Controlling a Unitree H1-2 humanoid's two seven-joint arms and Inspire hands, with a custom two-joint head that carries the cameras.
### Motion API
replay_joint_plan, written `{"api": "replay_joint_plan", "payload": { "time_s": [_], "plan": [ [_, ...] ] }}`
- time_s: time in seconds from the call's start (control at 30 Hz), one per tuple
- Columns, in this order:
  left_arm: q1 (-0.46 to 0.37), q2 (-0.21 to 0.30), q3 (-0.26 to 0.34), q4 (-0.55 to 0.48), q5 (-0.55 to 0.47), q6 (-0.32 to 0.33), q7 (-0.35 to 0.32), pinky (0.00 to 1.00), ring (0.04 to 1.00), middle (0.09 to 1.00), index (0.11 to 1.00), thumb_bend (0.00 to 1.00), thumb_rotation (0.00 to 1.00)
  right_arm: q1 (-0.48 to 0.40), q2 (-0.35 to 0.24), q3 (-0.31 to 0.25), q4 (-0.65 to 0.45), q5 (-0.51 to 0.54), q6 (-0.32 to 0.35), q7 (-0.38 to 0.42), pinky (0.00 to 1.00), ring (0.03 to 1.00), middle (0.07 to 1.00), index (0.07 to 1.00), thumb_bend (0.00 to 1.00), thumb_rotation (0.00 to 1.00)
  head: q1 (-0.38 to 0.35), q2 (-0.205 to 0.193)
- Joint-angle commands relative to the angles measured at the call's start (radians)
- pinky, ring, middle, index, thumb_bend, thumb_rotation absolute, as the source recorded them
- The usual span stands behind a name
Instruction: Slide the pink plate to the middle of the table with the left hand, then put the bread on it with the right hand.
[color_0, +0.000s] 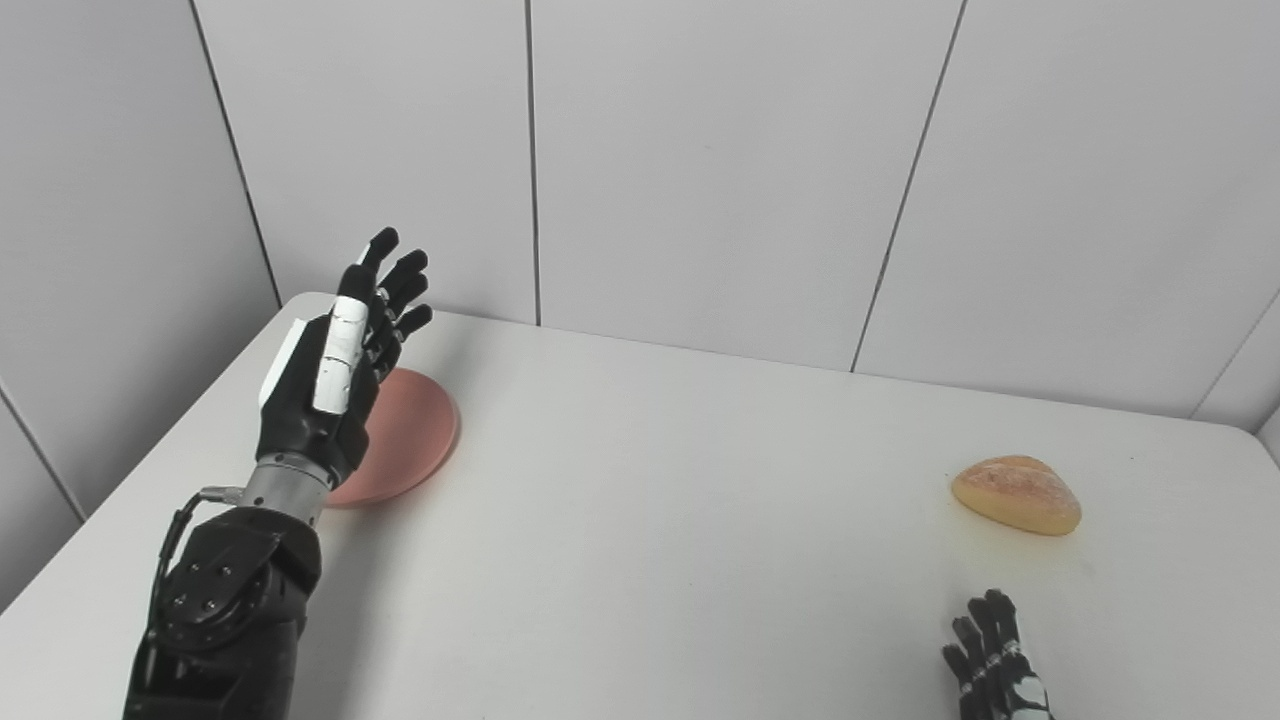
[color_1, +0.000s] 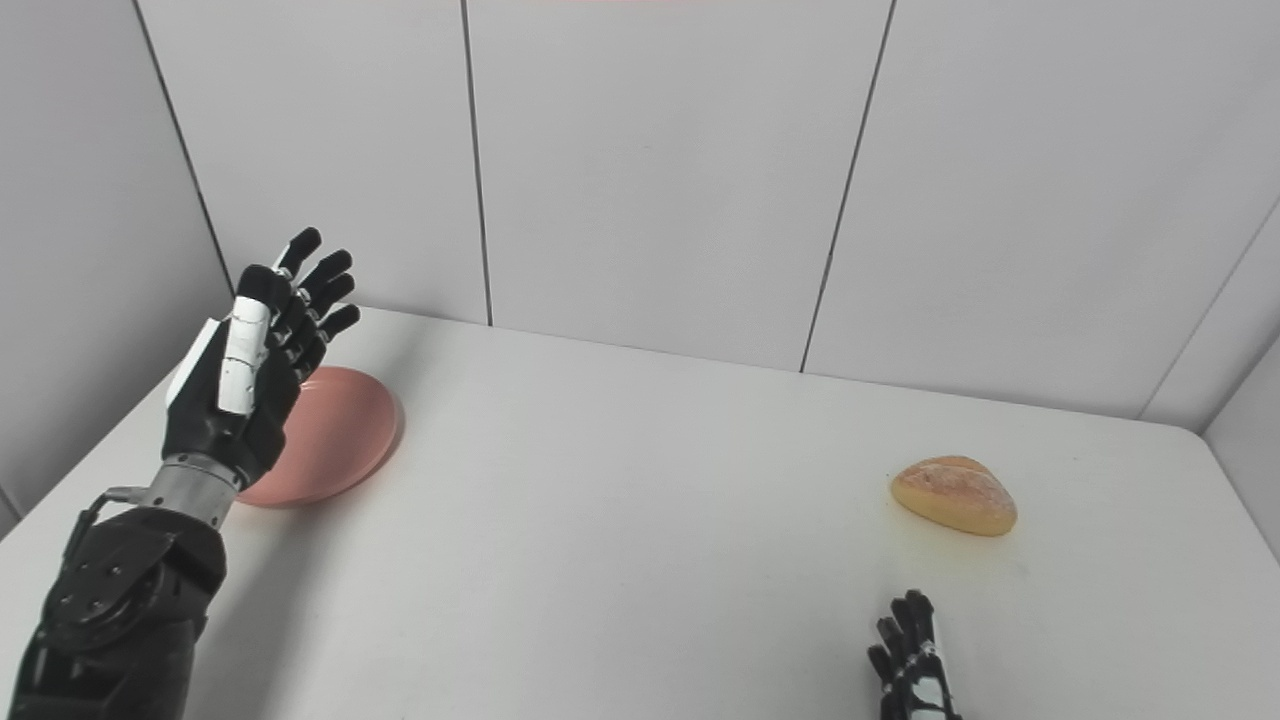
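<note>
— What's nearest to us?

— The right hand (color_0: 995, 660), low at the front right edge of the white tabletop (color_0: 650, 520), only its fingers showing. I can't tell whether they are apart or closed; they hold nothing that I can see.

— And the bread?

— The bread roll (color_0: 1016, 494) lies on the tabletop just beyond that hand, apart from it, on the right side.

— The plate?

— The pink plate (color_0: 415, 435) sits far over on the left, near the back corner, with nothing on it that I can see.

— The left hand?

— The left hand (color_0: 335, 375) is raised upright in front of the plate's left part, fingers spread and pointing up toward the wall, gripping nothing.
</note>
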Motion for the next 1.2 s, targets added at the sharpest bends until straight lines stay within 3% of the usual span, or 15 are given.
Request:
{"api": "replay_joint_plan", "payload": {
  "time_s": [0.0, 0.33, 0.53, 0.83, 1.17],
  "plan": [
    [-0.052, 0.029, 0.015, 0.004, -0.016, -0.047, -0.019, 0.92, 0.953, 0.938, 0.950, 0.97, 0.92, 0.011, 0.002, 0.000, 0.001, 0.006, 0.017, 0.001, 1.00, 0.999, 1.000, 1.000, 0.77, 1.00, 0.001, 0.000],
    [-0.119, 0.108, 0.084, 0.197, -0.037, -0.134, -0.055, 0.89, 0.946, 0.953, 0.947, 0.99, 0.87, 0.010, 0.005, 0.000, 0.001, 0.008, 0.022, 0.000, 1.00, 0.996, 1.000, 1.000, 0.76, 1.00, 0.001, 0.002],
    [-0.151, 0.162, 0.082, 0.343, -0.007, -0.222, -0.081, 0.85, 0.874, 0.888, 0.913, 1.00, 0.86, 0.011, 0.004, 0.000, 0.001, 0.010, 0.023, 0.002, 1.00, 0.992, 1.000, 1.000, 0.76, 1.00, 0.000, 0.002],
    [-0.217, 0.195, 0.102, 0.573, 0.008, -0.355, -0.071, 0.76, 0.833, 0.843, 0.851, 0.98, 0.81, 0.013, 0.004, 0.001, 0.002, 0.011, 0.022, 0.001, 1.00, 0.987, 1.000, 1.000, 0.76, 1.00, -0.003, 0.004],
    [-0.260, 0.217, 0.108, 0.759, 0.023, -0.403, -0.043, 0.78, 0.829, 0.830, 0.811, 1.00, 0.76, 0.018, 0.003, 0.004, -0.004, 0.009, 0.020, 0.000, 1.00, 0.976, 1.000, 1.000, 0.77, 1.00, -0.009, 0.010]
  ]
}}
